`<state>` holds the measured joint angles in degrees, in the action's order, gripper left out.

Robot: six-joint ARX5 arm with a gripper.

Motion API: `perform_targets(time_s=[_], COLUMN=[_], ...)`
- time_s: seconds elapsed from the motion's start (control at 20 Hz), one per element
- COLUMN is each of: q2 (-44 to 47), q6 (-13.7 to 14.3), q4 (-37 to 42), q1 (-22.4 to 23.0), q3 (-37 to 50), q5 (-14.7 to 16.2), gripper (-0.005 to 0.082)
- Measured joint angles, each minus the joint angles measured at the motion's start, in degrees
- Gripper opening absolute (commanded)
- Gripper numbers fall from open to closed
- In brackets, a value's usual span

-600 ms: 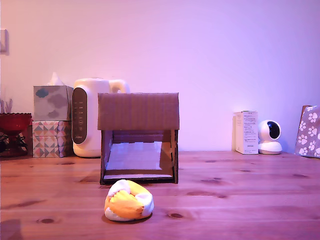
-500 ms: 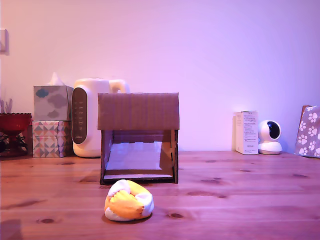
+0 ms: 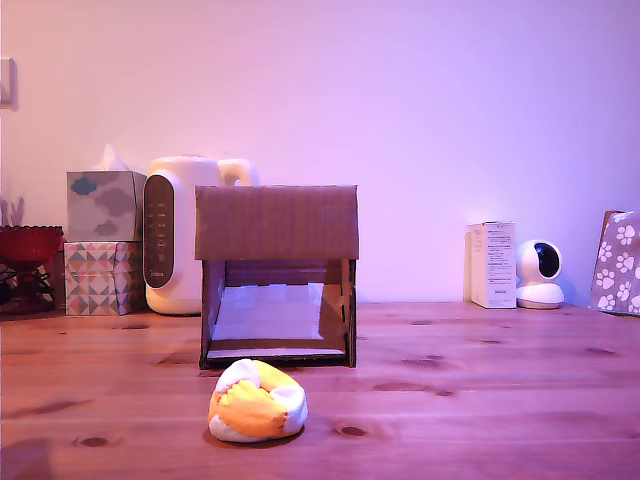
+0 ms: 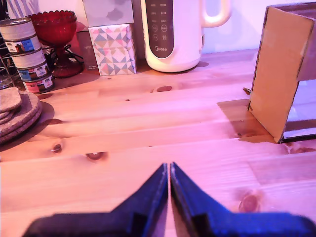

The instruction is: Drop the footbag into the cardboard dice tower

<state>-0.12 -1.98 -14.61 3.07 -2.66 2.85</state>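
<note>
Gripper [image 4: 169, 170] fingers are sitting pressed together, holding nothing above bare desk [image 4: 148, 128]. We are seeing the footbag [image 3: 257, 402] lying near the desk's front edge, just before the cardboard dice tower [image 3: 277, 222]. Descending closed, we'd risk shoving it away.

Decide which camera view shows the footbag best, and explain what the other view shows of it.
The exterior view: the footbag lies whole on the table, in front of the cardboard tower's opening. The wrist view does not show it at all.
</note>
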Motion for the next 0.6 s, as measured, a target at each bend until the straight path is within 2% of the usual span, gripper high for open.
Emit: perform_targets(time_s=[0.2,0.3,0.45,0.6], q2=[0.0,0.0,0.0,0.31], q6=[-3.8,-6.51,-6.95,-8.07], q4=[6.82,9.9,10.82,10.32], q1=[0.0,0.0,0.46,1.64], q3=[0.07,0.04,-0.2,-3.41], q5=[4.63,8.04,12.55,14.12], gripper=[-0.0024,-0.0024,-0.0024,-0.0024])
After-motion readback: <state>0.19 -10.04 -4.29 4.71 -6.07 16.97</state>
